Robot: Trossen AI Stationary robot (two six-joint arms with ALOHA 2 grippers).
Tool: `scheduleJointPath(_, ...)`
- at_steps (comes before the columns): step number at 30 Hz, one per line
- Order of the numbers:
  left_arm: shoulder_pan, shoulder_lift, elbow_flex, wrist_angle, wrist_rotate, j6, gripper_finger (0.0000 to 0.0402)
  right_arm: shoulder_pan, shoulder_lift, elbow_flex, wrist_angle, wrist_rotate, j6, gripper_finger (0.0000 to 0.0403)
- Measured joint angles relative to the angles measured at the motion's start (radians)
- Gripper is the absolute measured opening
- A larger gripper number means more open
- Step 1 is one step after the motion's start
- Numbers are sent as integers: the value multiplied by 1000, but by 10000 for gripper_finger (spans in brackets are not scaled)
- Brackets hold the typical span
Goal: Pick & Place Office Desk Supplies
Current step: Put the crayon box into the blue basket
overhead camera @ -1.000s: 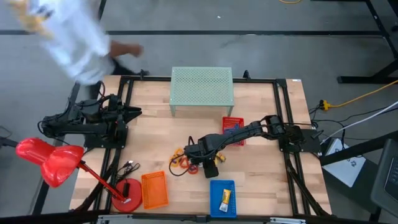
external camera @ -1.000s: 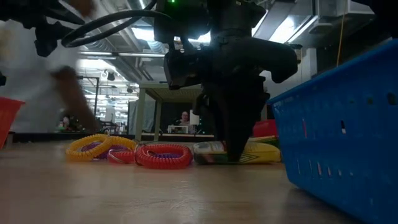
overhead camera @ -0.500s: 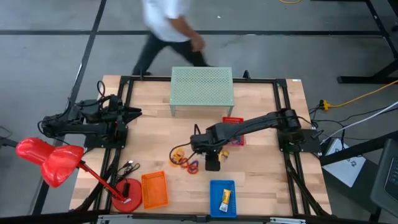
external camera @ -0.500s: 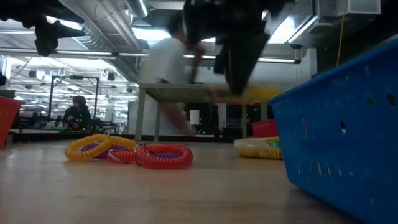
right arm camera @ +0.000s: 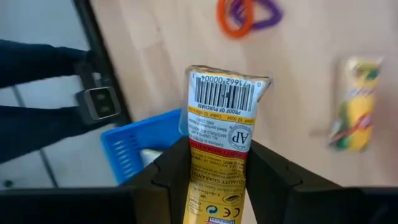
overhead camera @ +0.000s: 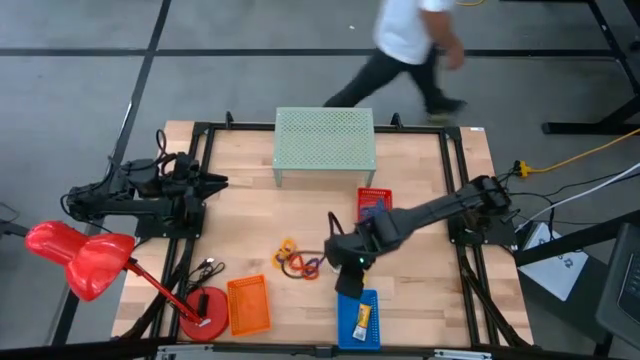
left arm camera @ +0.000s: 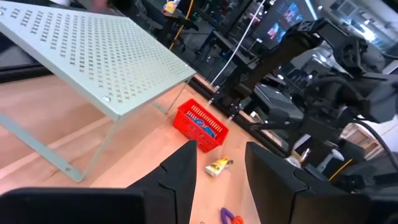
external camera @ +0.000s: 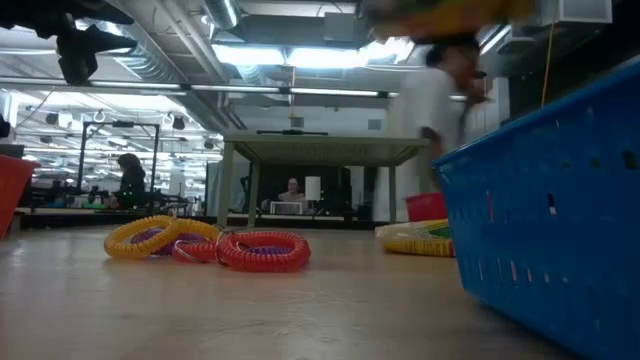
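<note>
Wood tabletop (overhead camera: 250, 220), R hand (right arm camera: 214, 171) clamped on yellow packet (right arm camera: 224, 134), barcode end forward, L hand (left arm camera: 217, 165) apart

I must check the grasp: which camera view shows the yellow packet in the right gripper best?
The right wrist view: the yellow packet fills the frame between the right gripper fingers, barcode readable. The high view hides it under the arm; the low view shows only a blur at the top; the left wrist view misses it.

wood table (overhead camera: 250, 215), pale green perforated shelf (overhead camera: 324, 138) at its far edge, red desk lamp (overhead camera: 78, 258) off the left corner, person (overhead camera: 410, 45) walking past beyond the table, yellow cable (overhead camera: 585, 152) on the floor
</note>
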Motion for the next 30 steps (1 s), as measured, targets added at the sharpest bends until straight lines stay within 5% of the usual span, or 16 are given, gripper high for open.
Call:
scheduleJointPath(11, 0, 0, 0, 17, 66, -4, 132, 187, 52, 2, 91, 62, 418, 133)
scheduleJointPath(22, 0, 0, 0, 33, 146, -7, 132, 230, 176, 2, 117, 62, 625, 137)
scheduleJointPath(30, 0, 0, 0, 33, 153, 8, 132, 245, 188, 1, 157, 39, 768, 180)
